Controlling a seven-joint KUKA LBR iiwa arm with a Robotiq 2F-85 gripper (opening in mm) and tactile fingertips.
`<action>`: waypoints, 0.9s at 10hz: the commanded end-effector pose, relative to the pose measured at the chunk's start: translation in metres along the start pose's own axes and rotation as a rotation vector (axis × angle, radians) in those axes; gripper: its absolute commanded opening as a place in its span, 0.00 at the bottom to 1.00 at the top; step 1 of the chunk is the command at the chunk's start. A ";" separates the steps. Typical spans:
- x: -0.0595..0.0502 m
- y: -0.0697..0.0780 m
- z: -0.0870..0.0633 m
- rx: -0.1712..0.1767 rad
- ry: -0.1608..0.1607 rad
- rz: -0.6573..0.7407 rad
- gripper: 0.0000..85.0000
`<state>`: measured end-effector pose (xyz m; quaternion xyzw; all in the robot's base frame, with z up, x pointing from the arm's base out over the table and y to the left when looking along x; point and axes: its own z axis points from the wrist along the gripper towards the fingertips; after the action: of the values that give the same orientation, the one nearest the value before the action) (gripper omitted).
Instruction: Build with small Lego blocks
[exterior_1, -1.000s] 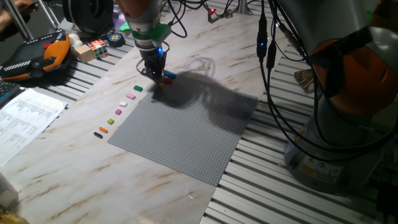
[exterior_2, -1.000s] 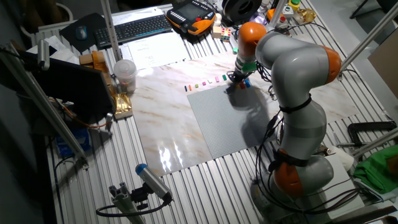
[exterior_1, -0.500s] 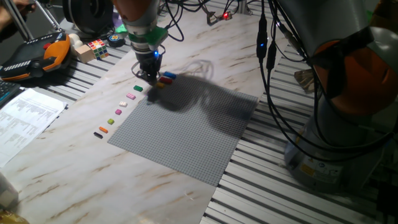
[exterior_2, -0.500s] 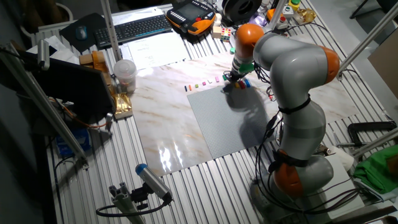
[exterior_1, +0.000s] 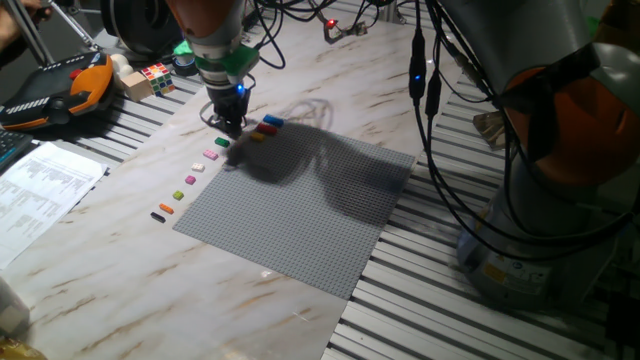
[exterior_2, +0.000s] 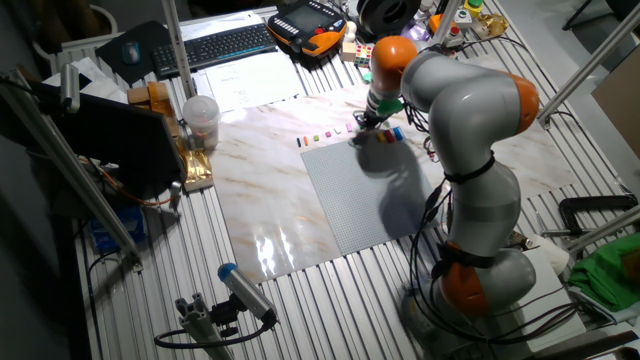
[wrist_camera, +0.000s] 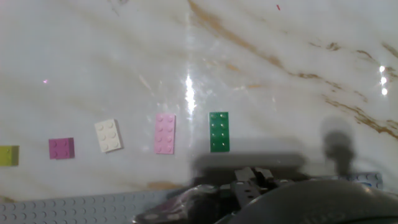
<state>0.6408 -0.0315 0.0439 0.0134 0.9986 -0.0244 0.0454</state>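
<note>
Lego blocks are the job, but going by size the grey baseplate (exterior_1: 300, 205) comes first: it lies flat on the marble table (exterior_1: 120, 260), and a slanted approach could catch its near edge and shift it. The gripper (exterior_1: 228, 128) hangs low over the row of bricks just off that edge; its jaws are nearly shut and holding no brick, though whether they are starting to open I cannot tell. The green brick (wrist_camera: 219, 131) sits nearest the hand, with the pink brick (wrist_camera: 165, 133) just beside it. That small gap is the main risk, I judge: a finger landing off-centre could nudge the pink one or tip the green brick instead of gripping it squarely.
</note>
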 end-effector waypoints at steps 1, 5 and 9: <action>-0.002 0.002 0.003 -0.001 -0.006 0.003 0.26; -0.013 0.007 0.009 -0.005 -0.027 0.021 0.38; -0.019 0.010 0.015 -0.010 -0.027 0.020 0.39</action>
<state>0.6614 -0.0223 0.0296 0.0230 0.9978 -0.0191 0.0590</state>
